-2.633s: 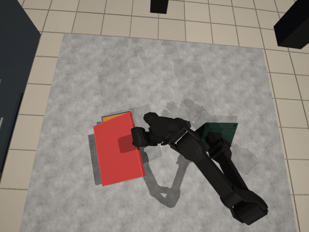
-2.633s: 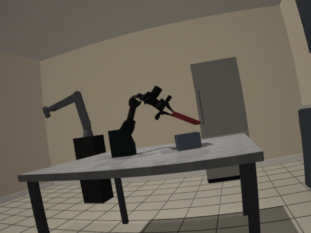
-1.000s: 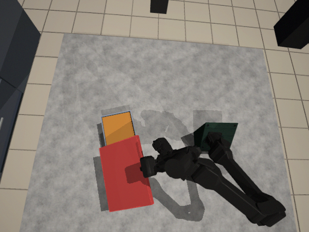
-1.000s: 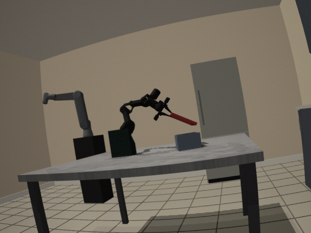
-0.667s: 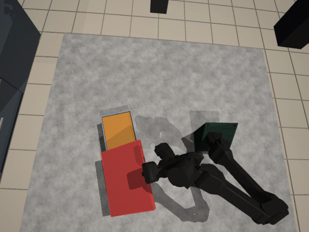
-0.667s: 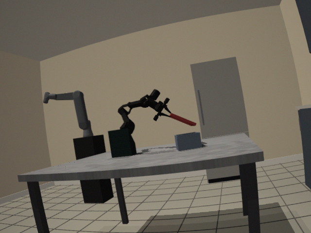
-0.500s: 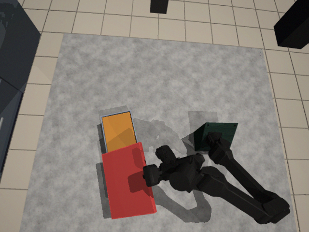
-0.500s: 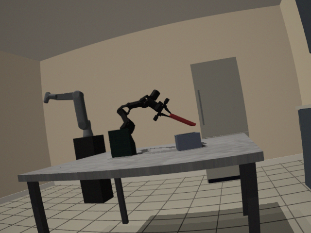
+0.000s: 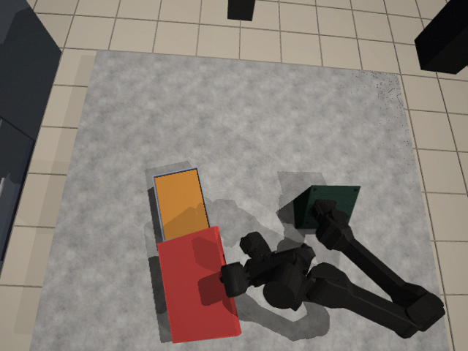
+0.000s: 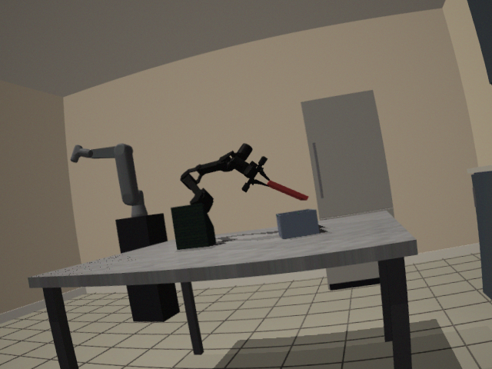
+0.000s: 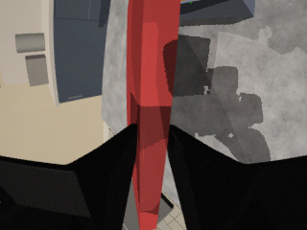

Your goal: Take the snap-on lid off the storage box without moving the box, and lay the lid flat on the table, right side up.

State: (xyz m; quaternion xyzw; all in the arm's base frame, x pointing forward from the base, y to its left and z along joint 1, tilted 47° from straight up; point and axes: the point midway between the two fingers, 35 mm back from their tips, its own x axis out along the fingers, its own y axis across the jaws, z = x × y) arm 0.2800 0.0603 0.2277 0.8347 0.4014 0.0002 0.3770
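Note:
The red lid (image 9: pixel 189 287) (image 10: pixel 287 191) (image 11: pixel 154 62) is off the box and in the air, tilted with its far edge lower than the gripped edge. My gripper (image 9: pixel 224 278) (image 10: pixel 268 182) (image 11: pixel 152 130) is shut on one side edge of the lid, with a finger on each side of it. The blue-grey storage box (image 10: pixel 298 224) (image 11: pixel 235 11) (image 9: pixel 181 199) stands upright and open on the table, its orange inside showing in the top view. There the lid hides the box's near end. The lid hangs clear above the box in the exterior view.
The grey marbled table (image 9: pixel 246 113) (image 10: pixel 238 270) carries a dark green block (image 9: pixel 338 194) (image 10: pixel 188 226) at my arm's base. A second, grey arm (image 10: pixel 127 174) stands on a black pedestal (image 10: pixel 138 232) beyond the table. Dark cabinets (image 9: pixel 28 72) are beyond the table's left edge in the top view.

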